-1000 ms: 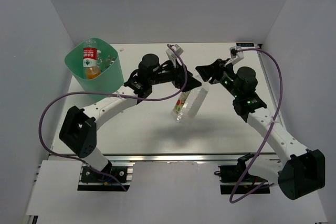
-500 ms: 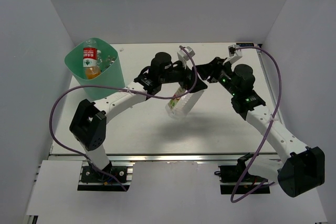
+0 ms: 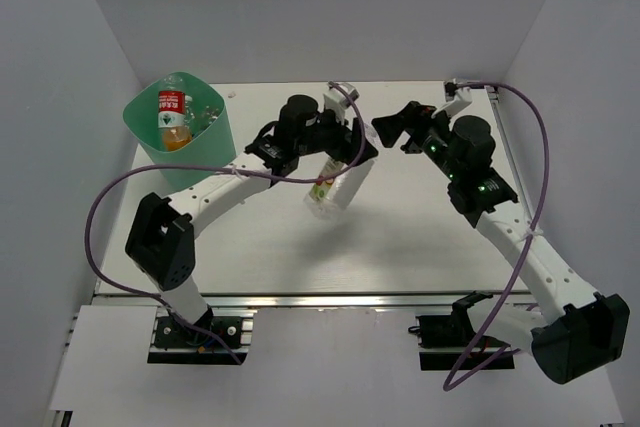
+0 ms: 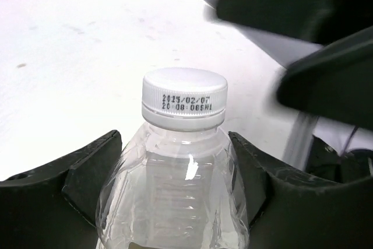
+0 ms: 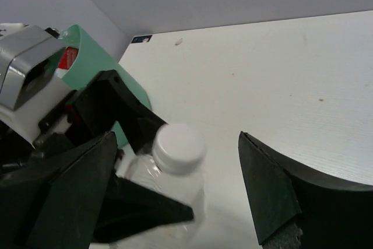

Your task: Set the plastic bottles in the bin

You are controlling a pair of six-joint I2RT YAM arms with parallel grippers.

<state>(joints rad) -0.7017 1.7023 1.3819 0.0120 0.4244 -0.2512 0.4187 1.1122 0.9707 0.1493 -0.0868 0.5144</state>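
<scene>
1. White and plain, the bench starts at a metal rail along its near edge, where both arm bases are bolted. Pale grey walls close it in on the left, right and far sides.
2. Purple cables loop off each arm above the near half of the bench.
3. Over the middle of the bench, a little toward the far edge, a clear plastic bottle hangs tilted off the surface. Its shadow lies on the bench below it, and its label is too small to read.
4. The left hand grips this bottle. Its dark fingers press both sides of the shoulder just under the white cap, which carries a printed date code.
5. The right hand is spread wide just beside it on the right-edge side. Its own camera shows the cap lying beyond the parted fingers and touching neither.
6. A second ago the right hand was closed with the bottle hanging nearer to it, and the left hand stood wide alongside. Since then the bottle has shifted a little toward the left edge.
7. The left arm's white forearm stretches across the bench between the bottle and the bin.
8. The bin, mint green, stands upright in the far left corner, well apart from the held bottle. Inside it an orange-filled bottle with a red label stands upright, with other clear bottles beside it.
</scene>
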